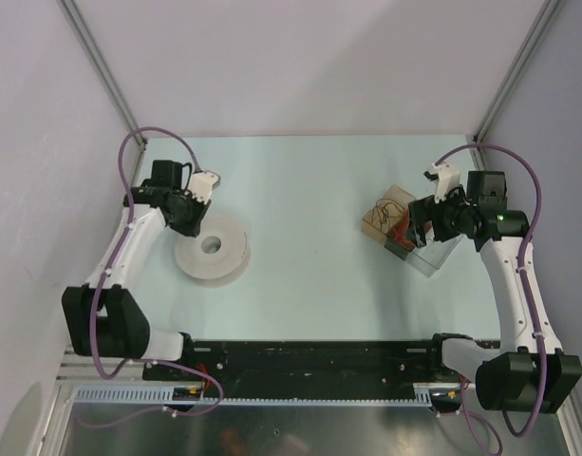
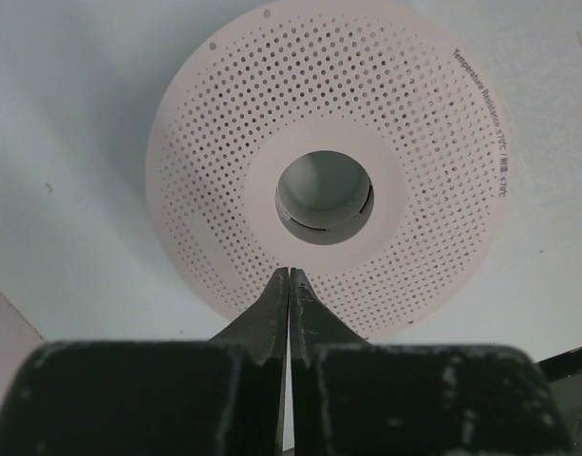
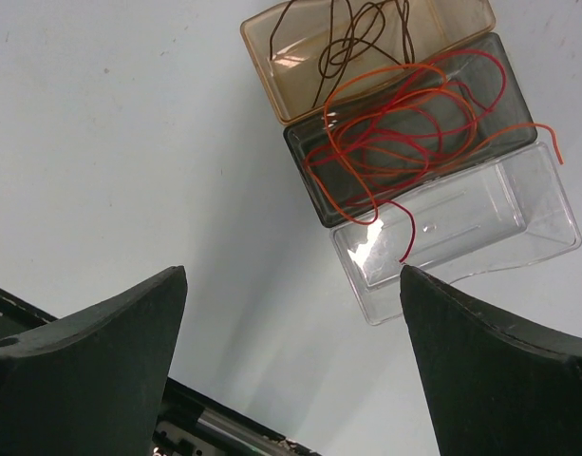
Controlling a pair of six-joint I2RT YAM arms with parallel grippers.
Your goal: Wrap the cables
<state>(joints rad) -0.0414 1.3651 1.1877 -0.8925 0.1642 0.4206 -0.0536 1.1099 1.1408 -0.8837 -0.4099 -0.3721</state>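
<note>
Evidently nothing is wound yet: the thin dark cable [image 3: 350,38] is seen loose in the amber tray [image 3: 295,71], far right, under the wide-spread right gripper [image 3: 292,274], while the left gripper [image 2: 289,277] is held closed over the white spool [image 2: 423,133].

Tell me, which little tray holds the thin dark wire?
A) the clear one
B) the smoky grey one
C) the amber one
C: the dark wire lies tangled in the amber tray, while the grey tray next to it holds only red and orange wires.
</note>
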